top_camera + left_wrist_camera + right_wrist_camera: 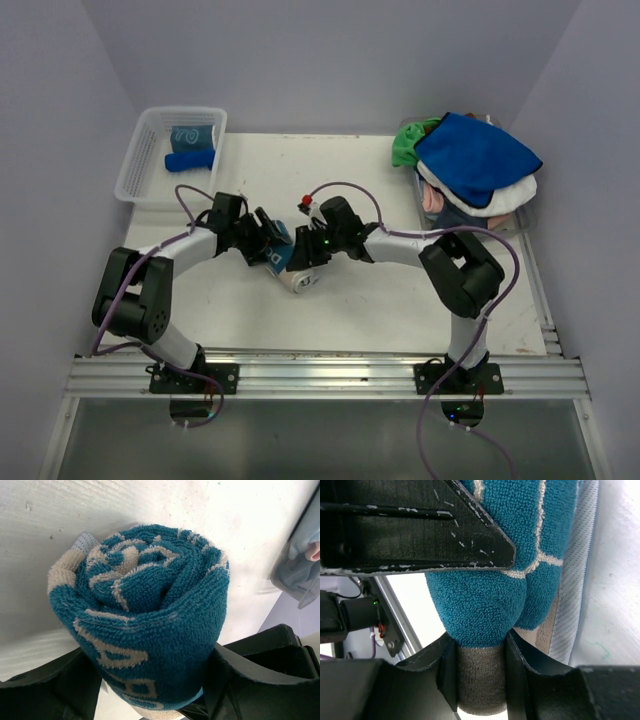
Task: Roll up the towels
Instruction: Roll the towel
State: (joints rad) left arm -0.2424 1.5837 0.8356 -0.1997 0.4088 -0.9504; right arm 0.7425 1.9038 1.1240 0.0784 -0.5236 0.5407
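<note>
A teal and beige towel (293,270) lies rolled into a thick cylinder at the table's middle, between the two arms. In the left wrist view its spiral end (150,580) faces the camera, beige lettering on its side. My left gripper (268,242) (155,690) has a finger pressed against each side of the roll. My right gripper (306,256) (481,680) pinches the roll's other end, a beige and teal fold (480,645) squeezed between its jaws.
At the back left, a white basket (140,165) holds a rolled teal towel (192,135) and a rolled blue one (190,160). At the back right sits a heap of unrolled towels: blue (475,155), green (408,145), white (500,195), pink (432,200).
</note>
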